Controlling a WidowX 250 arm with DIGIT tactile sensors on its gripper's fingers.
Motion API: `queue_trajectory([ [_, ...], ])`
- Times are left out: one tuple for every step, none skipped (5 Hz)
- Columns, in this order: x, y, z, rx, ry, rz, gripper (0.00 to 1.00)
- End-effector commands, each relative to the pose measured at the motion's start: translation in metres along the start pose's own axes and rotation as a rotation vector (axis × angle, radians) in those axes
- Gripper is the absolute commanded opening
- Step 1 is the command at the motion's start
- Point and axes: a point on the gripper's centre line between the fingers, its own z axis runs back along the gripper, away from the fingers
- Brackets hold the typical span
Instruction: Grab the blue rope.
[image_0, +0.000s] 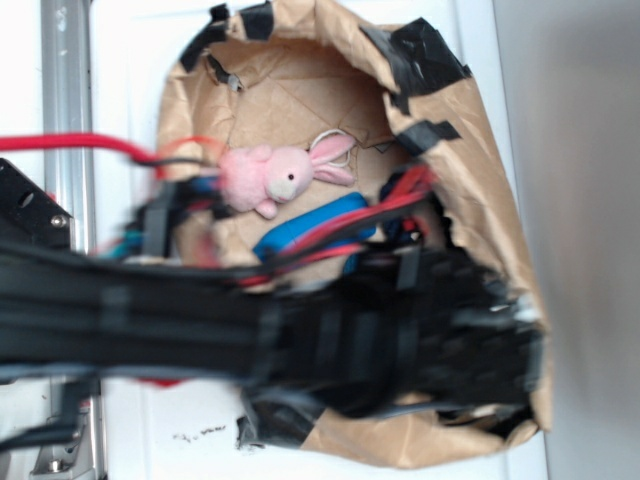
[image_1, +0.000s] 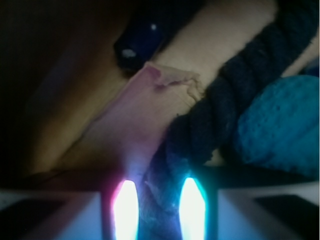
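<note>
Inside a taped brown paper bin (image_0: 480, 190), the gripper (image_1: 157, 210) sits low with its two glowing fingertips (image_1: 126, 207) either side of the blue rope (image_1: 235, 95), whose dark twisted strand runs down between them; the tips appear closed onto it, touching the rope on both sides. In the wrist view the rope climbs from the fingertips up and to the right, pressed against a teal ball (image_1: 280, 125) at its right and lying over a torn flap of brown paper (image_1: 150, 105). A glossy dark-blue sealed end (image_1: 140, 40) shows near the top of that view, above the flap. In the exterior view the black arm (image_0: 300, 340) stretches across the lower frame, blurred, and covers the gripper and most of the rope's place in the bin's lower right. Just above the arm lies a bright blue pin toy (image_0: 315, 228), tilted, with red cables (image_0: 90, 142) crossing it. A pink plush rabbit (image_0: 275, 175) rests beyond it near the bin's middle. Black tape (image_0: 425, 50) patches the bin's rim, and the bin stands on a white table (image_0: 130, 60).
</note>
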Motion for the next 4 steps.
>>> queue_trajectory([
  [-0.022,0.001,0.006,-0.089,-0.088,-0.256,0.0],
  [-0.003,0.017,0.055,-0.211,-0.126,-0.425,0.0],
  [0.019,0.047,0.106,-0.194,-0.109,-0.532,0.0],
  [0.03,0.052,0.136,-0.145,-0.095,-0.639,0.0],
])
